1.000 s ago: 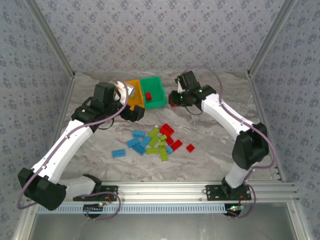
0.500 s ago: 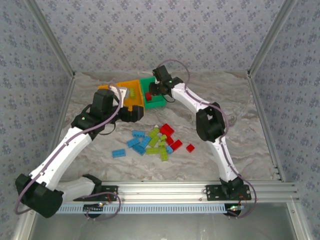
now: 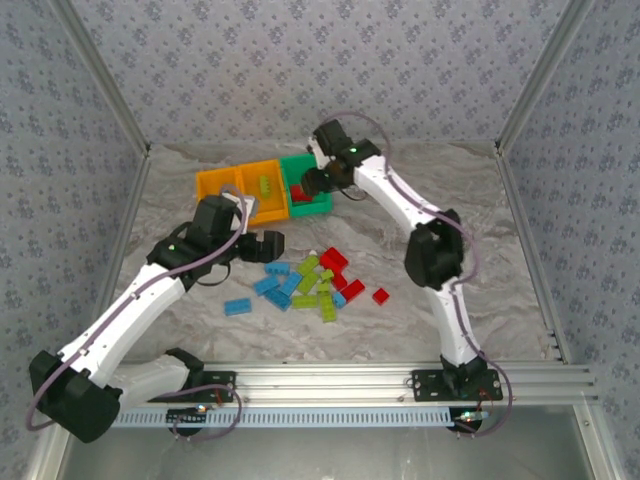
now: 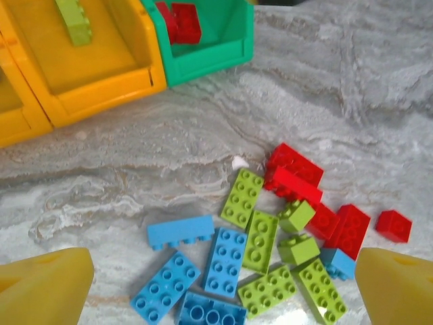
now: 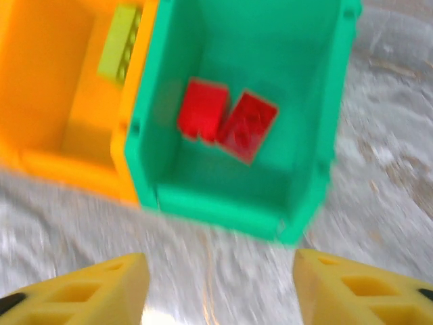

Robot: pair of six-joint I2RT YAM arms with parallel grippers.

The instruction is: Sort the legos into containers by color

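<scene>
Counting what sits in the containers, you can judge that the sorting is only at its beginning. The green bin (image 5: 223,206) holds two red bricks (image 5: 203,108), and the middle orange bin (image 4: 101,91) holds one lime brick (image 4: 73,20). In the outer orange bin (image 3: 212,183) I can see no brick from above. All the other legos lie in a loose pile (image 3: 310,280) on the marbled table (image 3: 520,230): blue, lime and red mixed together, with one blue brick (image 3: 237,306) and one red brick (image 3: 380,295) a little apart from the others. So most of the work is not yet done, and no blue brick is sorted.

Your left claw (image 4: 216,298) is spread wide and holds nothing. It hangs between the bins and the pile, and the blue bricks (image 4: 223,261) lie just under the gap between its yellow fingers (image 4: 40,284). From here a blue one looks the nearest to take.

Your right claw (image 5: 220,284) is also wide and empty. It hovers at the near wall of the green bin, with the two red bricks inside the bin just ahead of it and the pile well apart behind it.
</scene>
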